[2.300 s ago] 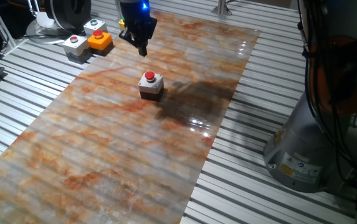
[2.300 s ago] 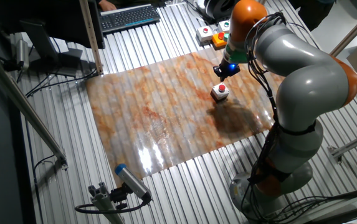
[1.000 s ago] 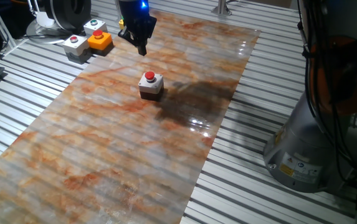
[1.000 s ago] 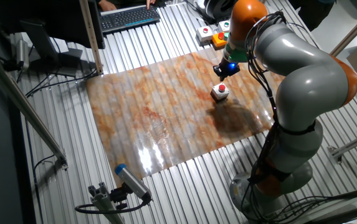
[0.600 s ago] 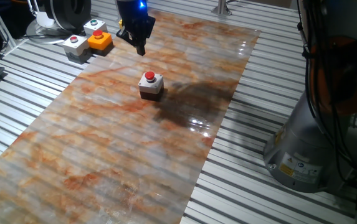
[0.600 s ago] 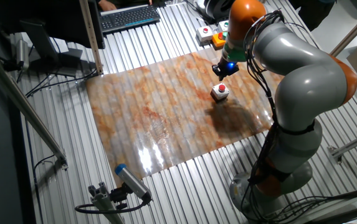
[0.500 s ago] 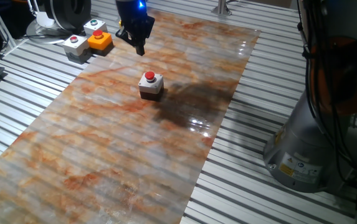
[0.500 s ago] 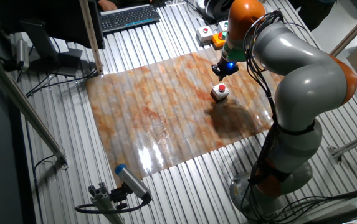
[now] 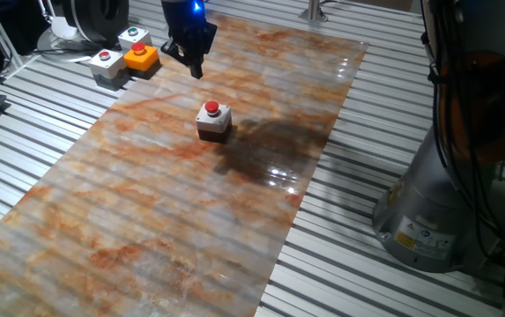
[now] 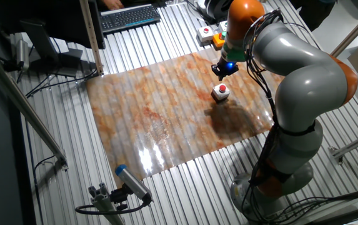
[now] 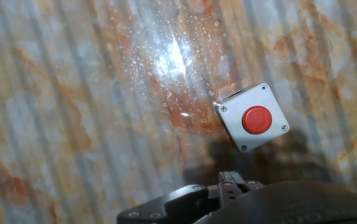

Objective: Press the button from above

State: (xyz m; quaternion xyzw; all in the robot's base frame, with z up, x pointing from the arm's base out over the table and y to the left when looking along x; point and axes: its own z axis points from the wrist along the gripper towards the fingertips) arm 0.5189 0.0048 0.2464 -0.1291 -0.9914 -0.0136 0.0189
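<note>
The button (image 9: 211, 108) is a small round red push-button on a little square box with a pale grey top and dark base, standing on the marbled mat (image 9: 146, 202). It also shows in the other fixed view (image 10: 222, 89) and in the hand view (image 11: 257, 119). My gripper (image 9: 196, 72) hangs in the air behind and a little left of the button, well above the mat, touching nothing. In the other fixed view my gripper (image 10: 220, 75) is just above the button's box. In the hand view the fingertips (image 11: 230, 181) meet at the bottom edge, shut and empty.
An orange box with a red button (image 9: 141, 56), a light-grey box with a red button (image 9: 104, 60) and a grey box with a green button (image 9: 133, 37) stand off the mat at the back left. The arm's base (image 9: 428, 220) stands at the right on the slatted table.
My gripper has barely moved, staying at about the same height. The button has not moved.
</note>
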